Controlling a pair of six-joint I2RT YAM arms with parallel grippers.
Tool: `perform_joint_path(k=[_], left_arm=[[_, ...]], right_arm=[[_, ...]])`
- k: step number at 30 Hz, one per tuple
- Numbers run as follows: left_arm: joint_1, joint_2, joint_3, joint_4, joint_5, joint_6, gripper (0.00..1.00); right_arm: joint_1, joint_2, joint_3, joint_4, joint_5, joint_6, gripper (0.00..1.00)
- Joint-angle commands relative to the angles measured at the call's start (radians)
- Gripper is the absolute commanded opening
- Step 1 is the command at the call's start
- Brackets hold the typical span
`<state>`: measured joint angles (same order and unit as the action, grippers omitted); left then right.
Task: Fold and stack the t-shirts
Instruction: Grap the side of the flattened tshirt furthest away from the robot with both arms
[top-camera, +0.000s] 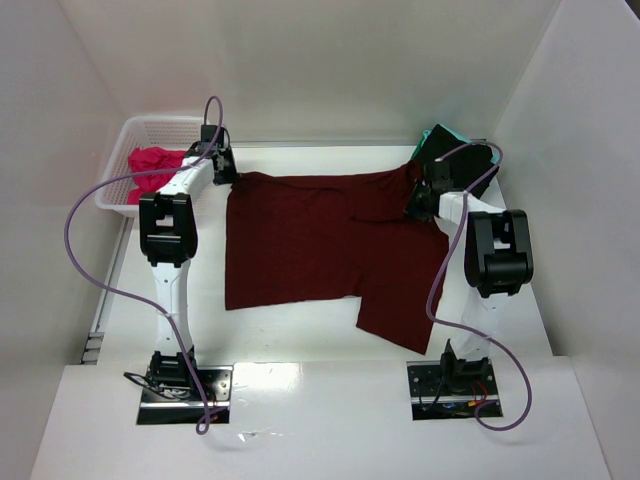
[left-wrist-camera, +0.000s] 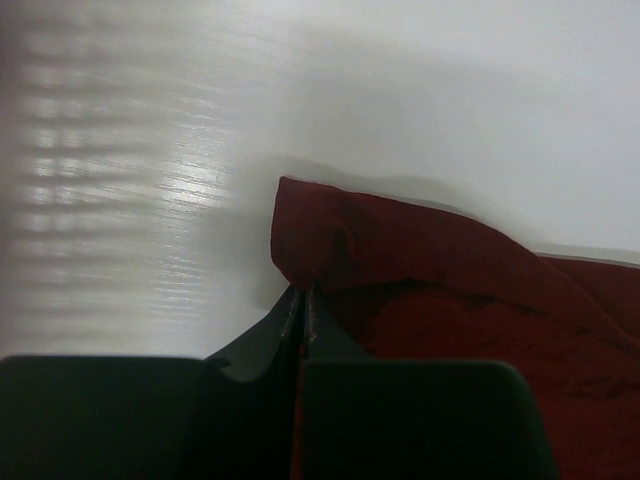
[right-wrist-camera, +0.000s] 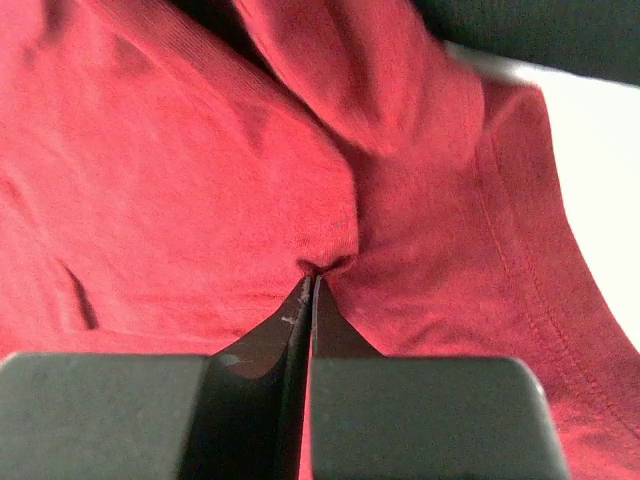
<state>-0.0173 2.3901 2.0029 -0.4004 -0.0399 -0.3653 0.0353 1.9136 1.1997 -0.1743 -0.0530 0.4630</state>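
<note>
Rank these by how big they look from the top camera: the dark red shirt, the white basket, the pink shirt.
1. dark red shirt, spread flat, clearly the largest
2. white basket
3. pink shirt, bunched inside the basket
</note>
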Motion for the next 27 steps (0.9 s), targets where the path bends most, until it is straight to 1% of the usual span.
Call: perform_joint_path(k=[1, 4, 7, 10, 16, 21, 27], left_arm=[[0.016, -0.022, 0.043, 0.0, -0.02, 0.023, 0.0], [0.023, -0.039, 0.056, 0.0, -0.02, 0.023, 0.0], [0.033, -0.039, 0.074, -0.009, -0.02, 0.023, 0.0], [0.042, -0.048, 0.103, -0.02, -0.02, 0.023, 0.0], [0.042, -0.048, 0.166, -0.037, -0.02, 0.042, 0.0], [0.051, -0.039, 0.209, -0.057, -0.02, 0.051, 0.0], [0.051, -0.02, 0.244, -0.066, -0.02, 0.051, 0.0]], right_arm=[[-0.005, -0.069, 0.134, -0.009, 0.052, 0.005, 0.0], [-0.005, -0.079, 0.261, -0.052, 0.077, -0.006, 0.0], [-0.005, -0.049, 0.374, -0.075, 0.082, -0.006, 0.0], [-0.005, -0.026, 0.449, -0.082, 0.071, -0.006, 0.0], [-0.005, 0.017, 0.582, -0.082, 0.062, 0.003, 0.0], [-0.005, 0.044, 0.663, -0.064, 0.006, 0.013, 0.0], [-0.005, 0.119, 0.78, -0.07, -0.027, 0.013, 0.0]])
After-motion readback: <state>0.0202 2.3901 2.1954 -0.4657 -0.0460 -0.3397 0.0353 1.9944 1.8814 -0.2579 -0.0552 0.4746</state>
